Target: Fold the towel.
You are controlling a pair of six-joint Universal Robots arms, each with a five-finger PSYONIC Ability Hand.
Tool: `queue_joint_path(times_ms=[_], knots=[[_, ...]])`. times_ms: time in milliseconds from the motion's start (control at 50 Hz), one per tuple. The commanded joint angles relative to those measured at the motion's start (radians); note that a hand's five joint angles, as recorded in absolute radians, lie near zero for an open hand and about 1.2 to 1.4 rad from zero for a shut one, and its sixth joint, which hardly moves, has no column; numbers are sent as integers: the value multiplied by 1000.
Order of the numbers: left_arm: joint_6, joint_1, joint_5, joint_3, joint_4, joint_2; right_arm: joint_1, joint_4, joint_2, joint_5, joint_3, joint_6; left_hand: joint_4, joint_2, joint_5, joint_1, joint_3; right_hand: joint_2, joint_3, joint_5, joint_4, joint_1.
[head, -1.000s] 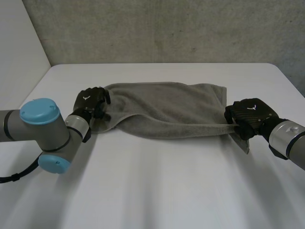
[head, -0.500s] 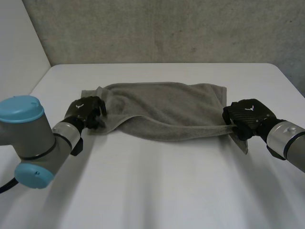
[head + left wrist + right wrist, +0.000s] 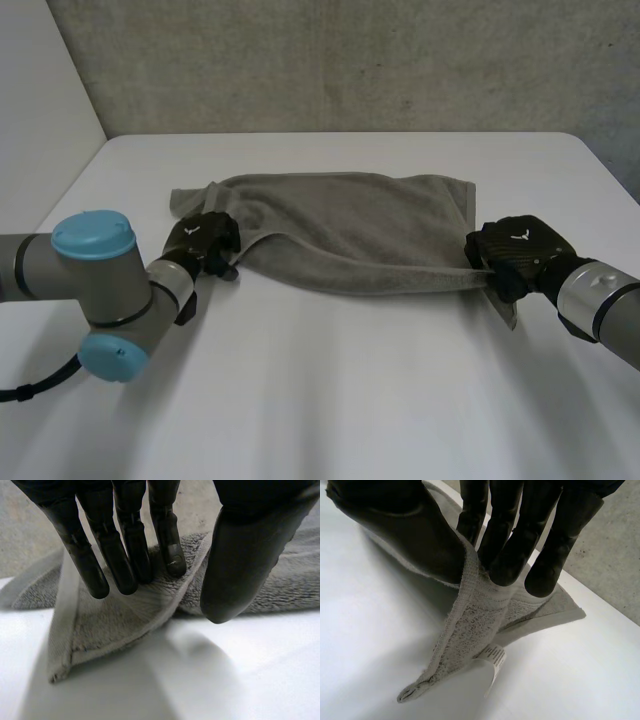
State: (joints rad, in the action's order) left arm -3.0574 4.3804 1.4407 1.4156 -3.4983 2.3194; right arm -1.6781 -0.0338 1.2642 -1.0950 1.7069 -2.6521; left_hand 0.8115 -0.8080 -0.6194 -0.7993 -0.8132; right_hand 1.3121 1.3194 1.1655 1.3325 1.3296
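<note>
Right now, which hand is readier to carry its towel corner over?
Likely the right hand: its fingers and thumb visibly pinch the towel corner, raised off the table. The left hand's hold is unclear.

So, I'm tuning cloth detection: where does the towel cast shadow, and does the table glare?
Head view: soft shadow under the towel at its near edge, no glare spot on the table. Left wrist view: grey shadow beneath the lifted corner. Right wrist view: table bright white beside the pinched corner.

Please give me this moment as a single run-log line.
towel: near edge lifted | left hand: pinches near-left corner | right hand: pinches near-right corner | fold: not done
</note>
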Motion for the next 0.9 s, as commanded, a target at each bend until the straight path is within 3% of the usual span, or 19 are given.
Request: queue_joint_path(times_ms=[20, 320, 900], knots=[[-3, -9, 52, -87, -1, 48, -2, 0, 0, 0, 11, 24, -23, 19, 5, 10, 24, 84, 77, 56, 64, 67], [-9, -16, 73, -205, -1, 155, 0, 0, -2, 0, 16, 26, -23, 19, 5, 10, 24, 84, 77, 56, 64, 67], [-11, -45, 73, -248, 18, 179, 2, 0, -3, -2, 8, 26, -20, 16, 2, 7, 21, 84, 77, 56, 64, 67]])
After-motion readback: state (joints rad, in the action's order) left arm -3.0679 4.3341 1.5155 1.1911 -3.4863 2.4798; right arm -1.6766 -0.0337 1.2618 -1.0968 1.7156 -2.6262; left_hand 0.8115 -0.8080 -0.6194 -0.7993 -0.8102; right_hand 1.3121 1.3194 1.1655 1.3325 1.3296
